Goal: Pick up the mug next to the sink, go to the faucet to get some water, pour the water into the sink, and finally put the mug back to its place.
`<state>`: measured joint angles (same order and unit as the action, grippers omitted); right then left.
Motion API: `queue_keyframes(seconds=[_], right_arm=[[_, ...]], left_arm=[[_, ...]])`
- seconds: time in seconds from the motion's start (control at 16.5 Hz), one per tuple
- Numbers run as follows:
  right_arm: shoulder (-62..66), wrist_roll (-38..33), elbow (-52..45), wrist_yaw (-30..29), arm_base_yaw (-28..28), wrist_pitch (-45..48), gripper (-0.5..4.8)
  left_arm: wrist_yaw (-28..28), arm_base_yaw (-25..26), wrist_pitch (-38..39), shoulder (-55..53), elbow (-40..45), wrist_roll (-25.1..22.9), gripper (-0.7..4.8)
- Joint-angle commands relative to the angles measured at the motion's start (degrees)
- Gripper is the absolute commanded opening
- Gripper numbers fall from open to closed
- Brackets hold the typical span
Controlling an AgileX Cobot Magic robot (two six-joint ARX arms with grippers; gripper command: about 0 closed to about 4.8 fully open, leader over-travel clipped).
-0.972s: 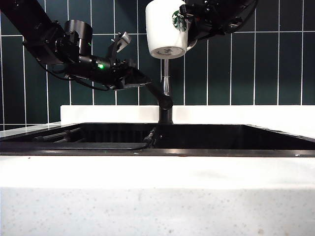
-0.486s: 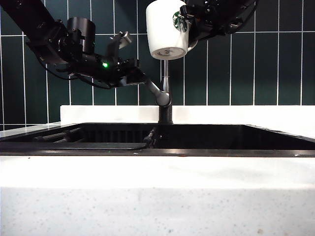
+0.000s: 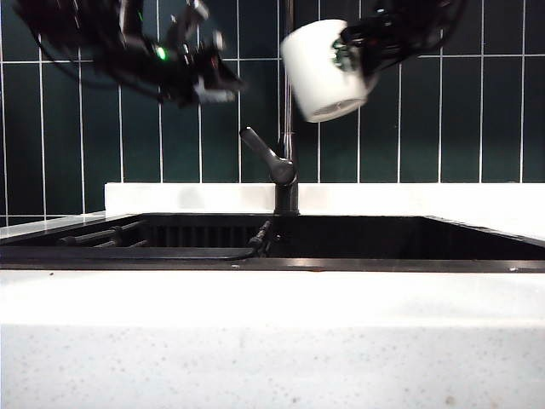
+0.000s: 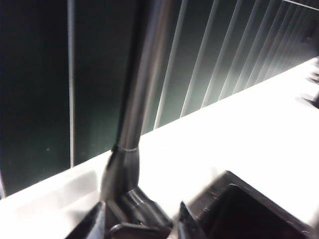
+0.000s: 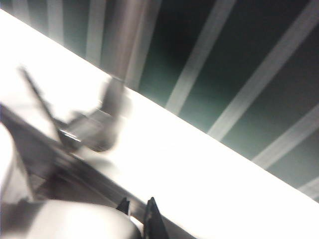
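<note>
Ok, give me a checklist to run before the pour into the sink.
1. Mug held by right gripper: ok, jaws shut on its handle.
2. Mug above the sink: ok, high, right of the faucet.
3. Mug tilt: already tipped, mouth facing up and left; not pouring.
4. Water in mug: cannot tell.
5. Left gripper clear of mug: ok, open, raised left of the faucet pipe.
6. Lever off: cannot tell; no stream visible.

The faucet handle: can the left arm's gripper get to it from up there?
Probably yes. The left gripper is open, holding nothing, up left of the faucet lever, with bare air between. The mug sits right of the pipe.
</note>
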<state>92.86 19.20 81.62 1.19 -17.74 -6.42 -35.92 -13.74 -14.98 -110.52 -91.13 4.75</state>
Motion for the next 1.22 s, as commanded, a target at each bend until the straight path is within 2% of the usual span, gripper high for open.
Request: queue_keyframes(seconds=[0.06, 0.24, 0.49, 0.79, 0.97, 1.15, 1.22], right_arm=[[-2.7, 0.8, 0.7, 2.2, -0.3, 0.0, -0.01], [-3.3, 4.1, 0.7, 6.0, -0.3, -2.8, -0.01], [-3.2, 5.8, 0.6, 8.4, -0.3, -6.5, -0.01], [-3.1, 15.1, 0.6, 9.7, -0.8, -13.8, -0.01], [-3.1, 16.9, 0.6, 10.6, -0.8, -20.1, -0.01], [-3.1, 16.9, 0.6, 10.7, -1.1, -24.4, -0.01], [-3.1, 16.9, 0.6, 12.9, -2.3, -24.7, -0.01]], left_arm=[[0.3, 1.0, 5.0, 6.6, 0.0, 0.2, 1.77], [2.9, 2.6, 13.3, 15.6, 1.7, -1.6, 1.48], [4.0, 5.4, 12.8, 25.6, 12.5, -1.7, 1.45], [4.2, 6.0, 12.3, 40.9, 33.3, -1.7, 1.42], [5.8, 6.0, 12.2, 51.7, 45.7, -1.3, 1.16], [6.8, 6.0, 12.3, 59.2, 52.1, -1.3, 1.16], [6.8, 6.0, 12.3, 61.0, 53.5, -1.3, 1.16]])
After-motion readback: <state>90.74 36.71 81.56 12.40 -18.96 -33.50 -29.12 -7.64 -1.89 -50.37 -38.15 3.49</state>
